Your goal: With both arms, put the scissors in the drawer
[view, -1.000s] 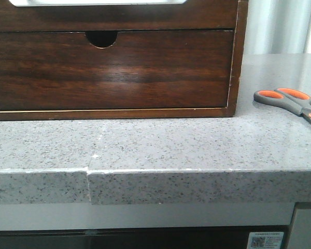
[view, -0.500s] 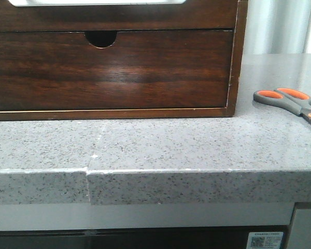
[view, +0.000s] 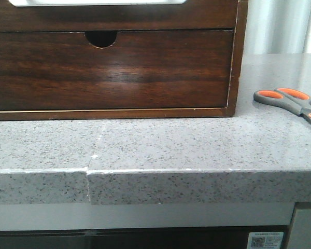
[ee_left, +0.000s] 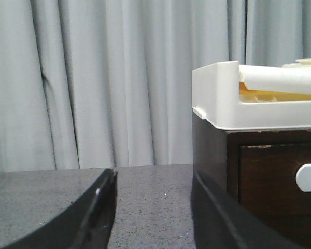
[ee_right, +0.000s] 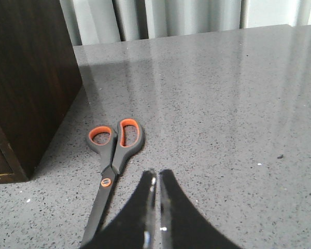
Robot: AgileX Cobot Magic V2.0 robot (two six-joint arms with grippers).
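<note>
The scissors (view: pixel 289 100), grey with orange-lined loops, lie flat on the grey counter to the right of the wooden cabinet; they also show in the right wrist view (ee_right: pixel 115 149). The drawer (view: pixel 207 18) is the upper dark front, cut off by the top edge of the front view, with white showing through its wide cutout. My right gripper (ee_right: pixel 156 175) is shut and empty, hovering just beside the scissors' pivot, not touching them. My left gripper (ee_left: pixel 153 179) is open and empty, low over the counter beside the cabinet's side. Neither gripper shows in the front view.
Below the drawer is a taller dark front with a small half-round notch (view: pixel 101 39). A white tray (ee_left: pixel 233 98) sits on top of the cabinet (ee_right: pixel 26 78). The counter's front edge (view: pixel 155 171) runs across the front view. Grey curtains hang behind.
</note>
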